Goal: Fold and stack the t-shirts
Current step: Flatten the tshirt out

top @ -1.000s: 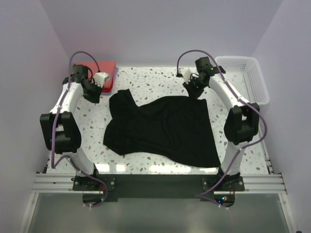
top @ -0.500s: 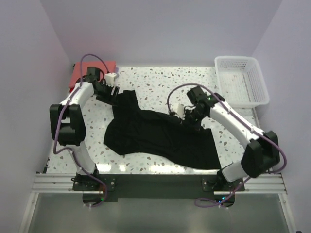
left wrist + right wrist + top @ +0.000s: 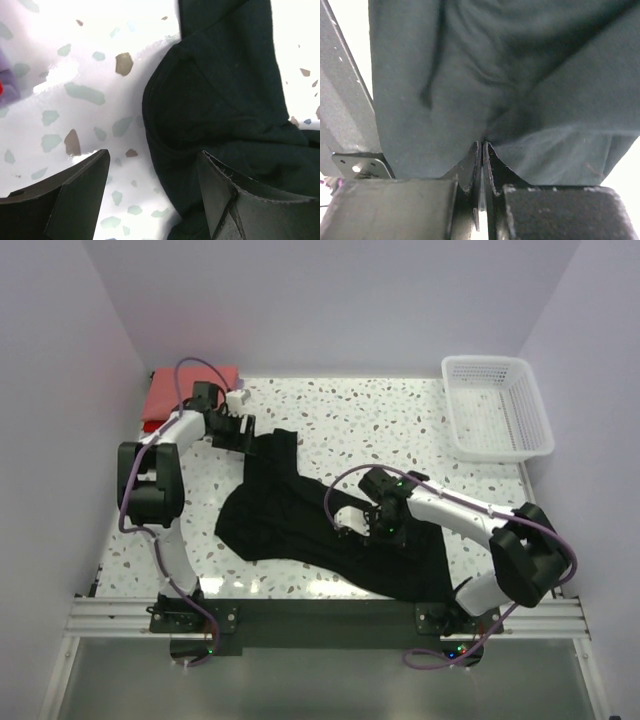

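Observation:
A black t-shirt lies crumpled on the speckled table, its right part drawn over toward the middle. My right gripper is shut on a fold of this shirt. In the right wrist view the black cloth is pinched between the closed tips of the right gripper. My left gripper stands open at the shirt's far-left corner. In the left wrist view the shirt's edge lies partly between the spread fingers of the left gripper. Folded coral-red t-shirts sit at the back left.
A white lattice basket stands at the back right corner. Bare speckled table shows behind the shirt and to its left. The left arm's elbow rises near the left edge.
The left gripper moved right to the shirt's far corner and opened. The right gripper, still shut, dragged the shirt's far-right part toward the near middle.

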